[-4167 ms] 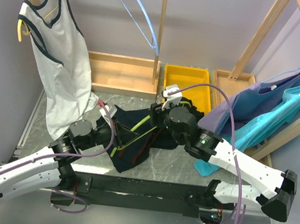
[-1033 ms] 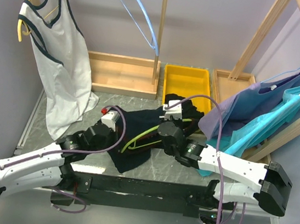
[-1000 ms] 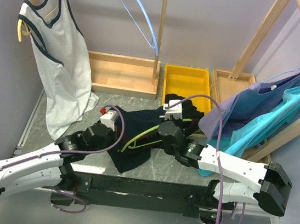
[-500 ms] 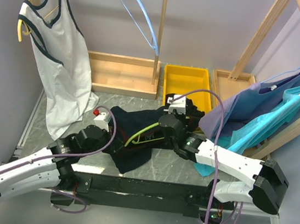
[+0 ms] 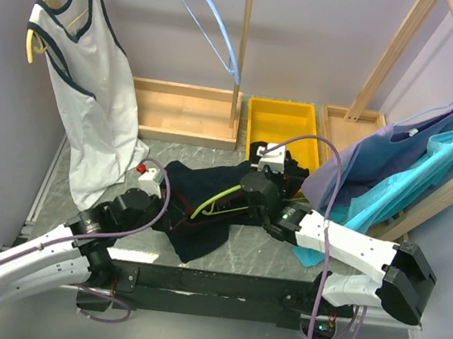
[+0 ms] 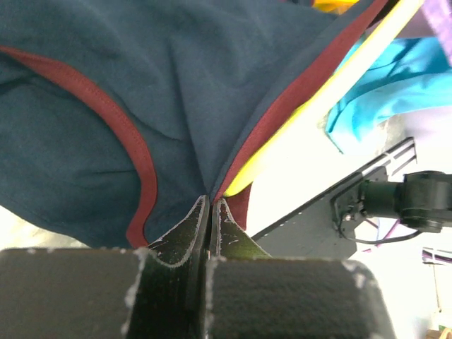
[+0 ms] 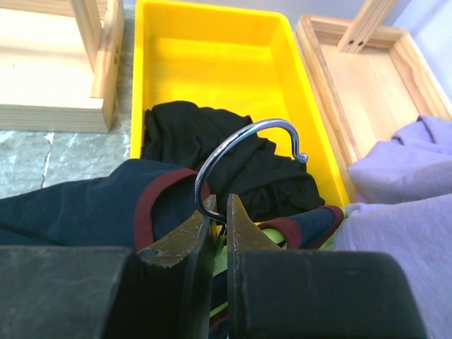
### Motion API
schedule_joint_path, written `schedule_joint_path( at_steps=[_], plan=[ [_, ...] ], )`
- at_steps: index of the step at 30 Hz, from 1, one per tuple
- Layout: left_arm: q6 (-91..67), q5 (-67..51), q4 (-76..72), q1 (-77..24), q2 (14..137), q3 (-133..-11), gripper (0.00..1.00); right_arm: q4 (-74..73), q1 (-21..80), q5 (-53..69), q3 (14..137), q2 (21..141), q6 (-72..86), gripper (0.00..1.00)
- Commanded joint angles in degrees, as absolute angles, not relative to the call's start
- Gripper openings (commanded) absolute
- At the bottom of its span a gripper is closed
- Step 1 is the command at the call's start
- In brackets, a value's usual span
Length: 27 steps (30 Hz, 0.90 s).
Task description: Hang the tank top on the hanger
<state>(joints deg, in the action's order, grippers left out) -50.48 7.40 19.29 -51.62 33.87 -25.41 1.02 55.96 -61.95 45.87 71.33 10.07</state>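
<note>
The dark navy tank top (image 5: 197, 203) with red trim lies crumpled on the table's middle, and the lime-green hanger (image 5: 210, 204) runs through it. My left gripper (image 6: 210, 202) is shut on the tank top (image 6: 176, 85) where two red trims meet; the hanger (image 6: 296, 123) runs just beyond the fingertips. My right gripper (image 7: 219, 206) is shut on the hanger at the foot of its metal hook (image 7: 247, 134), which curls up over the jaws. The tank top (image 7: 85, 205) drapes to both sides there. From above, the right gripper (image 5: 260, 182) sits at the garment's back right.
A yellow bin (image 5: 282, 114) behind the right gripper holds a black garment (image 5: 284, 164). A white tank top (image 5: 95, 85) hangs at the back left, a light blue hanger (image 5: 209, 17) on the wooden rail. Blue and purple garments (image 5: 393, 175) hang at the right.
My left arm has drawn back to the left with the fabric in its jaws. The right gripper has shifted slightly toward the bin with the hanger. The right gripper has closed on the hanger.
</note>
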Motion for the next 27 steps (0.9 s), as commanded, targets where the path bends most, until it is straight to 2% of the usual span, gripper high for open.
schedule_joint_path(
  at_steps=[1, 7, 13, 18, 21, 24, 25, 27],
  plan=[
    [-48.52, 7.38, 20.04, -51.5, 36.11, -33.81, 0.01, 6.41, 57.74, -71.09, 47.37, 71.37, 6.77, 0.0],
    [-44.04, 5.36, 20.39, -51.5, 44.19, -45.51, 0.01, 8.87, 58.54, -73.74, 55.62, 76.02, 2.03, 0.0],
    [-39.29, 7.11, 21.27, -51.33, 50.96, -56.15, 0.02, 22.13, 62.83, -72.69, 62.21, 78.48, -10.71, 0.0],
    [-34.29, 9.49, 23.46, -50.36, 55.19, -66.33, 0.03, 16.8, 63.45, -66.9, 68.02, 81.47, -7.74, 0.0],
    [-32.44, 8.53, 24.08, -49.05, 56.25, -69.68, 0.07, 19.07, 64.69, -67.32, 68.81, 82.53, -10.1, 0.0],
    [-31.03, 8.17, 24.96, -47.99, 56.86, -72.06, 0.11, 16.17, 64.78, -66.63, 73.81, 83.76, -11.42, 0.0],
    [-30.5, 8.0, 24.96, -47.21, 57.13, -72.85, 0.17, 15.82, 64.69, -64.62, 76.53, 83.76, -12.21, 0.0],
    [-29.02, 7.3, 25.84, -45.97, 57.57, -76.61, 0.18, 11.0, 64.69, -63.2, 80.84, 84.37, -11.87, 0.0]
  ],
)
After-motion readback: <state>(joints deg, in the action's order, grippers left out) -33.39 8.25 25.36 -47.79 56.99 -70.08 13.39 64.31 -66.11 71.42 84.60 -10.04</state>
